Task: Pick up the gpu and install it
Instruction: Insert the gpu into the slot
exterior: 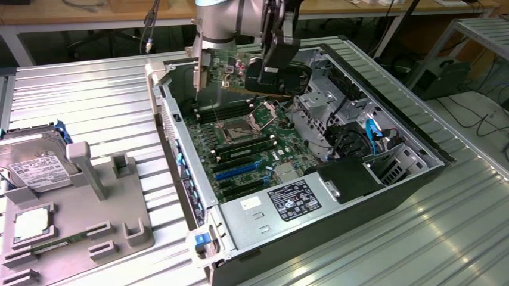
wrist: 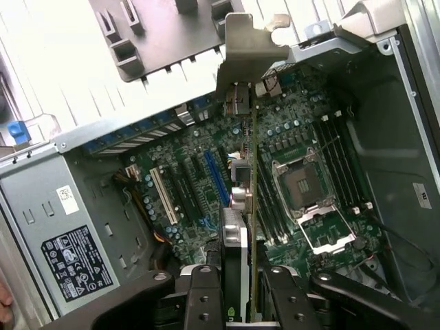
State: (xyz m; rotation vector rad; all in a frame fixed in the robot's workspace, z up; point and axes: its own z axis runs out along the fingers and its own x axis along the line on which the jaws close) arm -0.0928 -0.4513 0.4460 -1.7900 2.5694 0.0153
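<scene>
At the exterior view's left, hard drive (exterior: 36, 161) sits on grey fixture (exterior: 95, 220). Centre: gpu (exterior: 223, 67) hangs on edge over motherboard (exterior: 238, 149), not in a slot. Gripper (wrist: 240, 282) partly closed, clamping the card's faces. My read: light, stiff, fragile; hold the board, not the components or bracket (wrist: 251, 41).
</scene>
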